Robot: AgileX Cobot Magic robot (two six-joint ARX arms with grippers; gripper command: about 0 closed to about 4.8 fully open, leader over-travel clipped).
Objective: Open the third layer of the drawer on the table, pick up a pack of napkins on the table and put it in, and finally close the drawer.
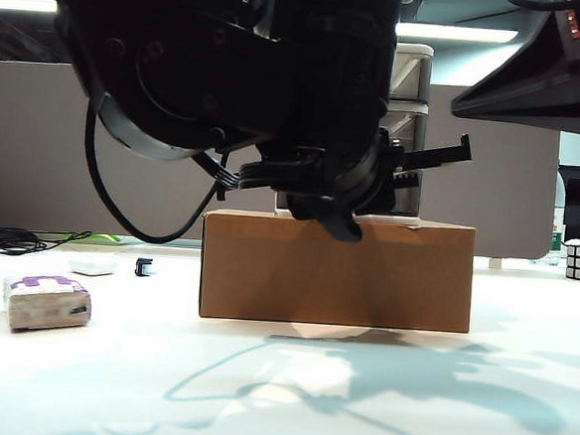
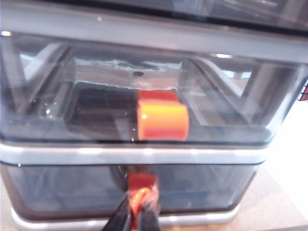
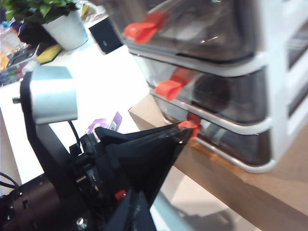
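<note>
We see the left tool (image 2: 137, 211) clamped on the red-orange tab handle (image 2: 143, 185) of the third layer (image 2: 72, 190), the lowest tier of the drawer (image 3: 260, 62), which stands on a cardboard box (image 1: 336, 271). The tier sits pushed in. The right tool is out of view. The pack of napkins (image 1: 47, 302) lies on the surface (image 1: 377, 403), well left of the box.

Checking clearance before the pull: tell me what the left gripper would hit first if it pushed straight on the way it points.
The left gripper is shut on the red-orange handle of the third layer. Straight on, it would likely press into that tier's smoky front wall at once; nothing else shows between them.
</note>
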